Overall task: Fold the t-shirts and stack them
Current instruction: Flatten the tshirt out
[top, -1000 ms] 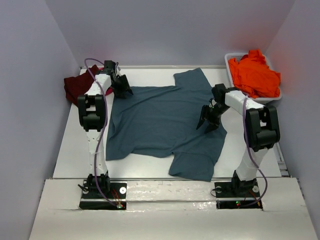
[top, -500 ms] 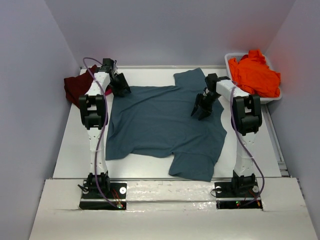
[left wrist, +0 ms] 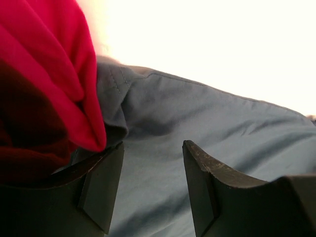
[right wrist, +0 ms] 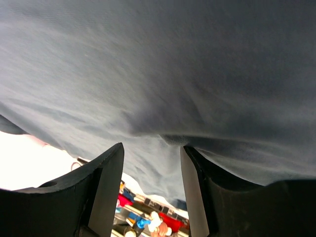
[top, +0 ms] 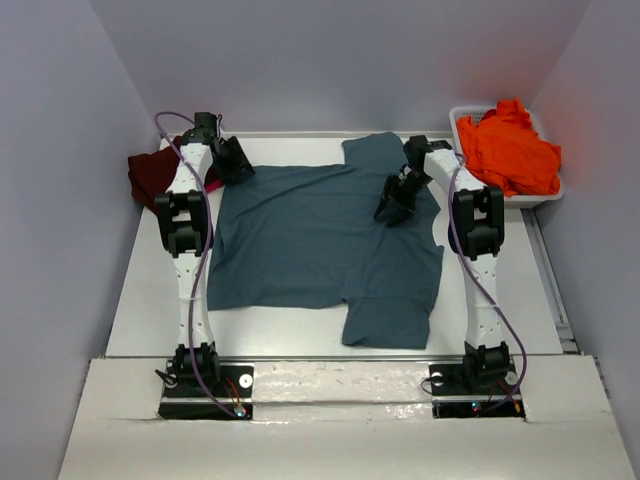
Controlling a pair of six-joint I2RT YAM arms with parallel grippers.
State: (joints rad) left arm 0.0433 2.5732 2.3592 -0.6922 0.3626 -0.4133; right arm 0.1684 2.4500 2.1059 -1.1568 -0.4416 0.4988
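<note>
The teal-blue t-shirt (top: pixel 320 240) lies spread flat over the middle of the table (top: pixel 150 300), one sleeve reaching the far edge and another hanging toward the near edge. Bare tabletop runs down both sides of it. Over on the far right corner, the white tub (top: pixel 460 113) holds a heaped orange t-shirt (top: pixel 510 150) that spills over the rim. On the far left, the maroon t-shirt (top: pixel 148 175) is bunched against the side wall (top: pixel 60 200), and the left wrist view shows a pink t-shirt (left wrist: pixel 54 69) piled with it, just beside the teal shirt's corner. The left gripper (top: pixel 234 160) sits low at that far-left corner, fingers (left wrist: pixel 101 192) apart with teal cloth in the gap. The right gripper (top: pixel 395 205) is down on the shirt's far-right part, near the tub, fingers (right wrist: pixel 106 182) apart too, with a small pucker of cloth between their tips.
</note>
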